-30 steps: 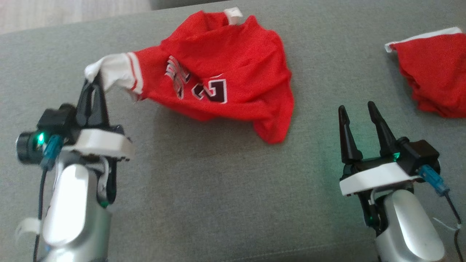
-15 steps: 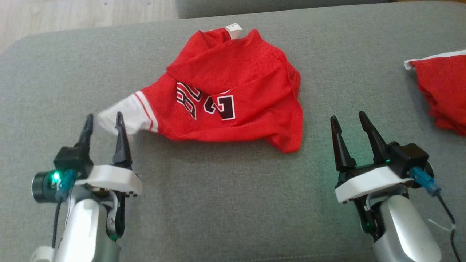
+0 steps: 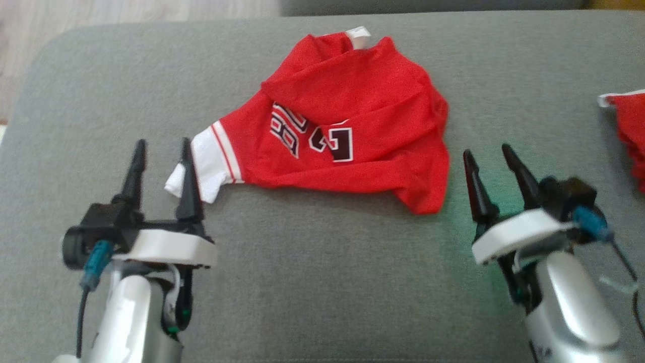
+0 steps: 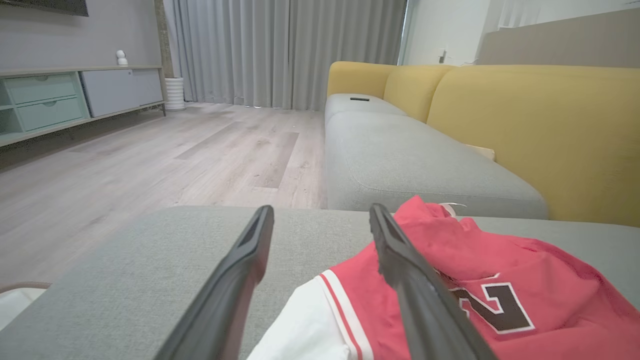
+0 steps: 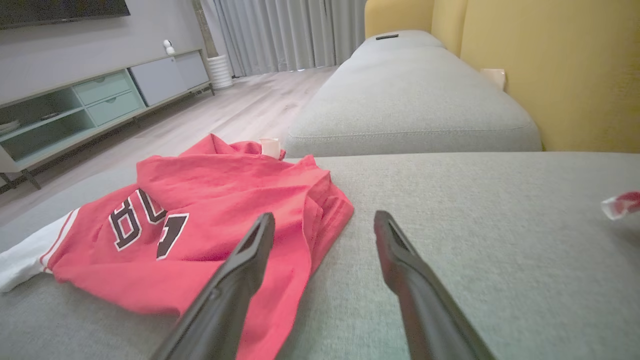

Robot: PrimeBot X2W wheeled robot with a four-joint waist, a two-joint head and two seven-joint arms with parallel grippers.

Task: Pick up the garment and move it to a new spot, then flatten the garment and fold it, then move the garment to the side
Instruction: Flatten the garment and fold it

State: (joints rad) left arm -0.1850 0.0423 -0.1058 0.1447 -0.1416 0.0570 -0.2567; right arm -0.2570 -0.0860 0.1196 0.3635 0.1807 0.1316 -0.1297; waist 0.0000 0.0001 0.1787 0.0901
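Now the red shirt (image 3: 352, 126) lies bunched on the grey cushion (image 3: 322, 282). The left gripper (image 3: 163, 142) and right gripper (image 3: 487, 150) sit beside it, spread wide, holding nothing. Best grab both ends and pull gently flat.

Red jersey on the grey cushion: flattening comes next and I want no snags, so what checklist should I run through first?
1. Left gripper open, not clamping the white sleeve: ok.
2. Right gripper open and empty: ok.
3. Red jersey lying flat: not ok, bunched and folded over itself.
4. Second red garment apart from the jersey: ok, bare grey cushion between them.
5. Other sleeve findable: cannot tell, hidden in the folds.
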